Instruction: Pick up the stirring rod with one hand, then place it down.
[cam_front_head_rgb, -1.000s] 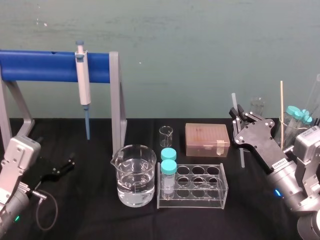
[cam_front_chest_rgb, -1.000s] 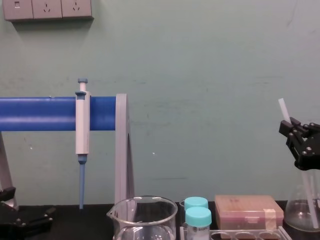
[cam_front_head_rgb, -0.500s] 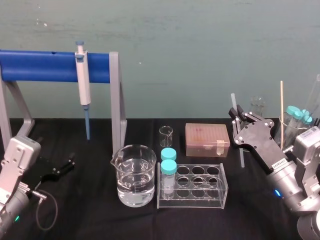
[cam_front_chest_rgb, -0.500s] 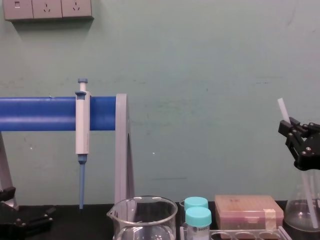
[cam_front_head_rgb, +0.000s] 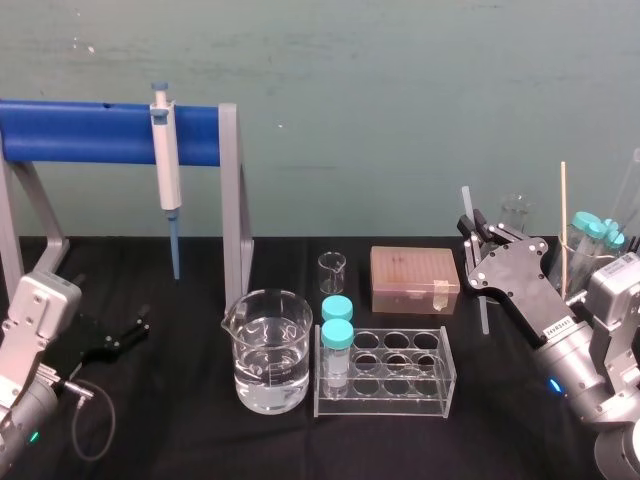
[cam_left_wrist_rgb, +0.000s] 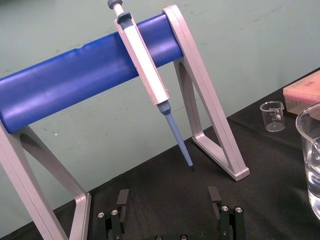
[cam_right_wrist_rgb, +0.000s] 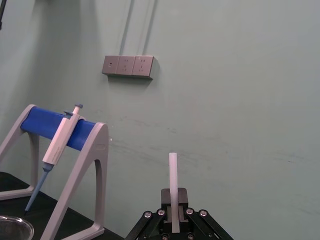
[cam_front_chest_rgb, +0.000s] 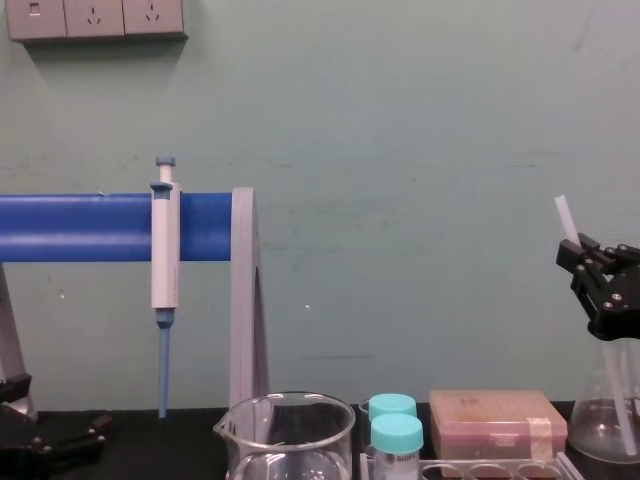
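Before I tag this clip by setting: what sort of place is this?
Likely a laboratory: a pipette hangs on a blue stand, a beaker holds clear liquid beside a tube rack, and the right tool grips a stirring rod.

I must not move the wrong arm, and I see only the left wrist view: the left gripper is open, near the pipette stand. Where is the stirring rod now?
Observer: The right gripper is shut on the stirring rod, on the robot's right side, well above the table.
Operator: How does the rod stand?
Observer: Nearly upright, a little tilted; its upper end sticks out above the gripper.
Operator: Does its lower end touch the table?
Observer: I cannot tell that; in the head view the lower end lies just to the right of the brown box.
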